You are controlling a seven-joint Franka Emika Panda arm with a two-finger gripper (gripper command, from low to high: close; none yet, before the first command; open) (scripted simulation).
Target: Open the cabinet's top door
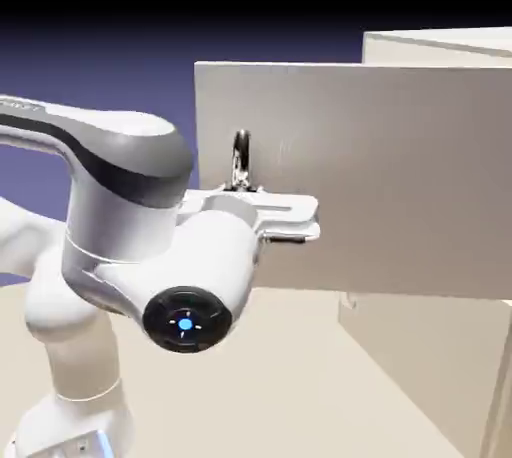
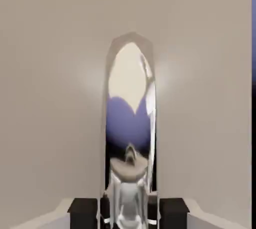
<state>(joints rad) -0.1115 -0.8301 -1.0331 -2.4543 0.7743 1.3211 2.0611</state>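
We find the gripper point(image 2: 128, 212) pinching the handle point(image 2: 129, 123) of the top door point(image 1: 400, 176), swung well out from the cabinet point(image 1: 440, 356); recommend pull follows hinge arc w/ firm grip, no twisting.

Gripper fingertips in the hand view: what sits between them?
The top door's curved silver handle fills the gap between the gripper's fingertips; nothing else lies there. The hand view shows it.

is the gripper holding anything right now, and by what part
Yes: the gripper is shut on the top door's handle, gripping the curved metal bar near its lower end, with a finger on each side.
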